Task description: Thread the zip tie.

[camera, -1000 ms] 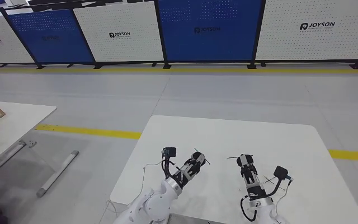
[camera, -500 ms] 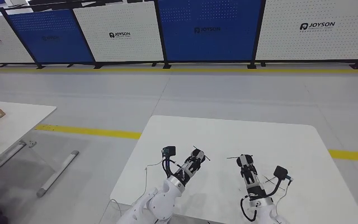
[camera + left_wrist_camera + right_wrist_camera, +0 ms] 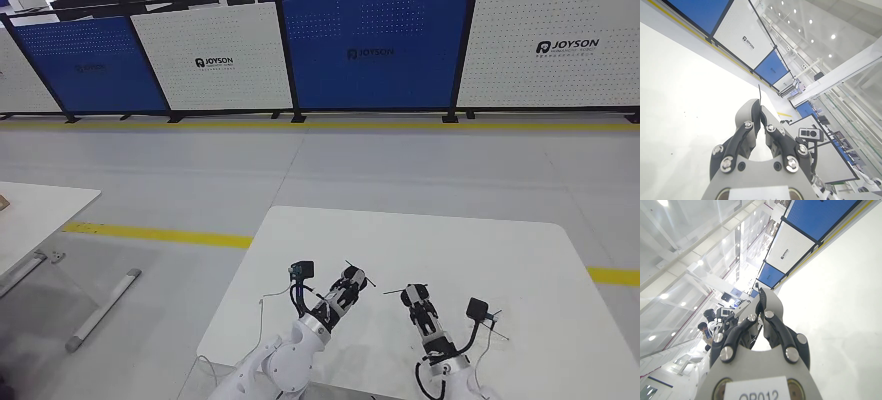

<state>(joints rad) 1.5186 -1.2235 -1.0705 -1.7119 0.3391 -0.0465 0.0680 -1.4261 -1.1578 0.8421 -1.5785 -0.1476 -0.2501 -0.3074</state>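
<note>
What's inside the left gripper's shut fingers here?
A thin black zip tie is pinched in the left gripper, its tip sticking out past the fingertips. The stretch clamped inside is covered, so its length there cannot be seen.

Top camera: mounted high over the table's point(image 3: 450, 240) 6 o'clock edge, facing down and forward; panel fence point(image 3: 370, 60) far off at 12 o'clock.
Left wrist camera: close behind my left gripper point(image 3: 760, 107), angled up across the table toward the panel fence and ceiling point(image 3: 829, 22).
Right wrist camera: likewise, close behind my right gripper point(image 3: 761, 294).
Shared by all three: table, panel fence.
</note>
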